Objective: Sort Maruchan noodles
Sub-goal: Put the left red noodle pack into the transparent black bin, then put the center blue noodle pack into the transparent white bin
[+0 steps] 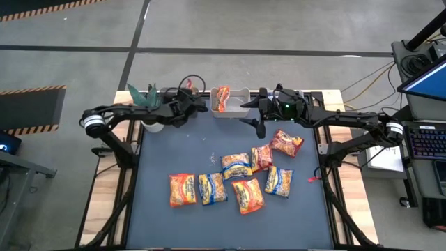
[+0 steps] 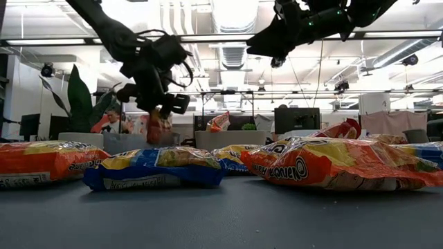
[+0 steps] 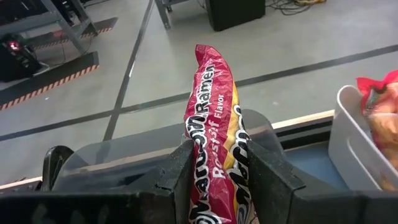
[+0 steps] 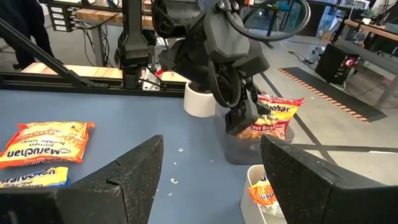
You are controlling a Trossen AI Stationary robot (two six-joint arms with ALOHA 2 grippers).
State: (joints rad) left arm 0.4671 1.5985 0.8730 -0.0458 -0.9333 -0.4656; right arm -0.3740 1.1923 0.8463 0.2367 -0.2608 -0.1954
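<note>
Dark blue-grey table mat (image 1: 174, 223) w/ wooden side rails, on a grey concrete floor w/ dark tape lines; hazard-striped strips at far left. Low view looks into an open-plan office: ceiling strip lights, monitors, a big leafy plant (image 2: 79, 104), a person seated far back. Desk w/ laptop + keyboard (image 1: 425, 143) sits right of the table.

Loose noodle packets (image 1: 237, 178) lie in a cluster mid-table, nearer the right side: orange, blue-and-yellow and dark red ones, several touching or overlapping. A white bin (image 1: 233, 111) at the far edge, center, has one orange packet (image 1: 221, 97) inside, leaning on the wall. White pot (image 1: 153, 125) w/ a small plant at far left.

Left gripper (image 4: 245, 118) is at the far edge, just left of that bin, over a clear bin (image 4: 249, 146). Fingers (image 3: 180, 171) are clamped on a dark red packet (image 3: 214, 134), held on edge, both pads touching its faces; packet hangs above the bin, partly past its rim.

Right gripper (image 1: 258, 122) hovers near the right end of the center bin, above the mat. Fingers (image 4: 121, 180) spread wide apart, nothing between them, touching nothing.
</note>
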